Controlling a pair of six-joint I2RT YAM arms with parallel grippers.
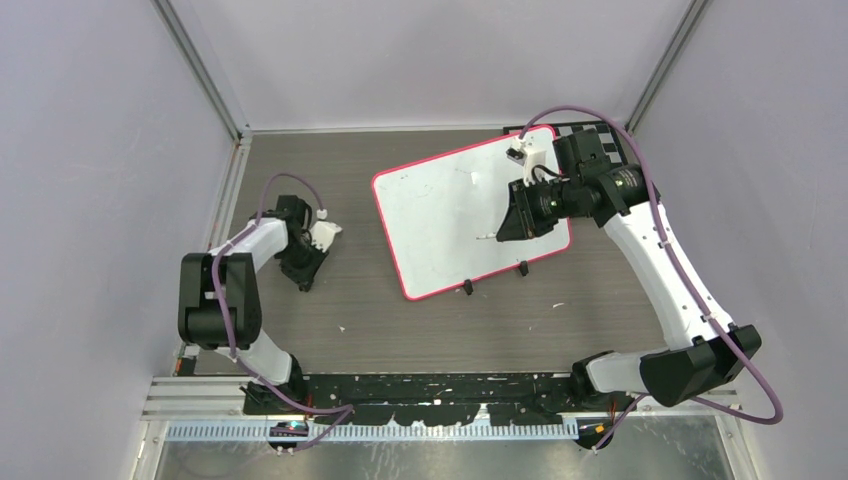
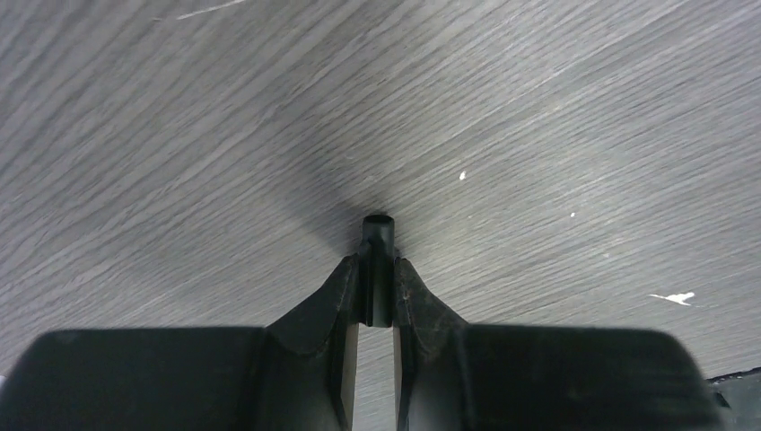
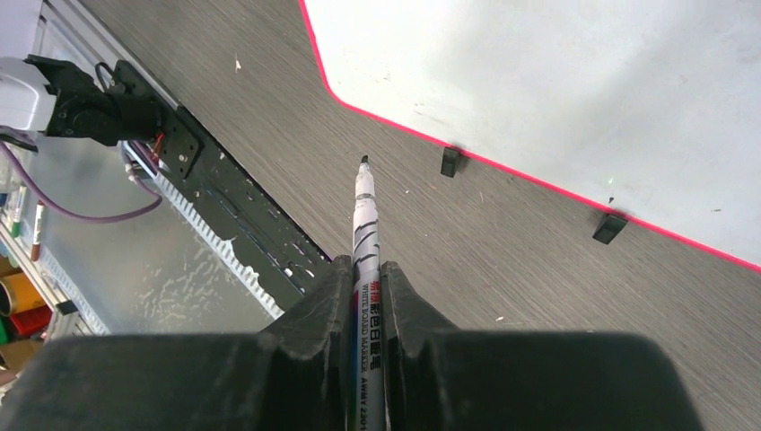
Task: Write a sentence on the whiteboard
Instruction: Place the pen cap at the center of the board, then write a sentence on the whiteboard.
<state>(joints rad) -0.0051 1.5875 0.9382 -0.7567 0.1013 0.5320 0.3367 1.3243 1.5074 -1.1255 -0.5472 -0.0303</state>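
The whiteboard (image 1: 440,215), white with a pink-red rim, lies tilted on the table's middle; its corner and two black clips (image 3: 451,160) show in the right wrist view. The sentence is not in view; the board's visible face (image 3: 556,72) looks blank. My right gripper (image 1: 512,222) hovers over the board's right part, shut on a white whiteboard marker (image 3: 366,233) whose bare dark tip (image 3: 363,162) points toward the left. My left gripper (image 1: 303,268) rests low over the table at the left, shut on a small black marker cap (image 2: 378,242).
A black-and-white checkerboard (image 1: 590,130) peeks out behind the board's far right corner. A white toothed rail (image 1: 420,390) runs along the near edge between the arm bases. Small white specks (image 2: 677,297) dot the wood-grain tabletop.
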